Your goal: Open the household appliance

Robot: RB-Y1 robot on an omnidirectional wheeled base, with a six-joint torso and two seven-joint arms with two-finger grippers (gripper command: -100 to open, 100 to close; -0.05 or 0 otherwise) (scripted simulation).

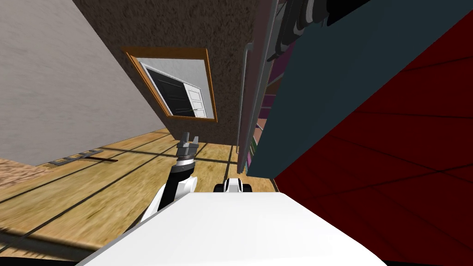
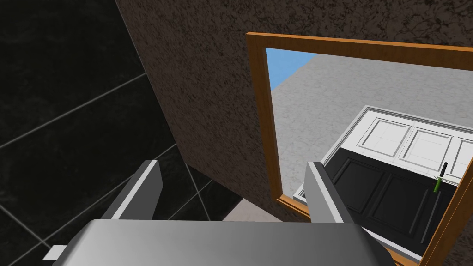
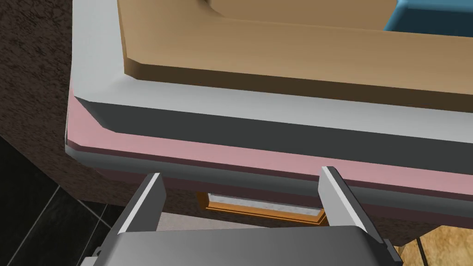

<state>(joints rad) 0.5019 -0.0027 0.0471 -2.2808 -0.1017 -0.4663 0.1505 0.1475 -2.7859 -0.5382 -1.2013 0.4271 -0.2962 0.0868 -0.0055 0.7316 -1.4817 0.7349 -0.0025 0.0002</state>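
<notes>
Evidently standing close to the appliance [image 1: 257, 83], pink-and-grey edge rising just ahead on the right. Right pincer [image 3: 241, 174] spread open, blades just short of that pink band, probably lined up to catch the door edge. Left pincer [image 1: 188, 144] open too, held forward over the wood floor [image 1: 92, 184], idle. Thin grey bar [image 1: 243, 92] possibly the handle. Door ajar or not: cannot tell. Tan slab [image 3: 277, 41] beyond cut off.

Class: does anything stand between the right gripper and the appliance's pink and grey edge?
Nothing visible does: the open right gripper faces the pink and grey edge directly, its fingertips close before it.
</notes>
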